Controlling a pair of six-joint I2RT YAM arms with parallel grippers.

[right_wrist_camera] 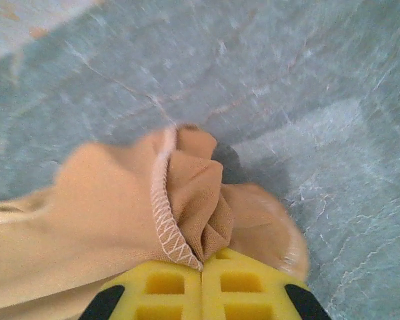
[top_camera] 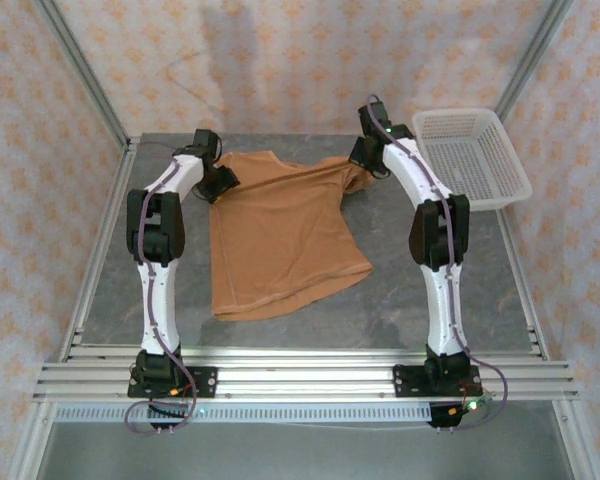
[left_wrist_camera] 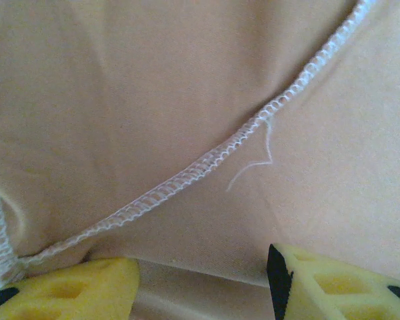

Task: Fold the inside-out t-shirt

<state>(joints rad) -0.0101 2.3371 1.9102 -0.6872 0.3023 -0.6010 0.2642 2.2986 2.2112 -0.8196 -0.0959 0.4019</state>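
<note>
Top view overlooks the table (top_camera: 400, 290) from behind; 2 wrist views hug the t-shirt (top_camera: 280, 235).

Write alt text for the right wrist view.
The yellow-tipped right gripper is shut on a bunched fold of the orange-tan t-shirt, whose white stitched seam faces outward. The grey marbled table lies beneath.
</note>
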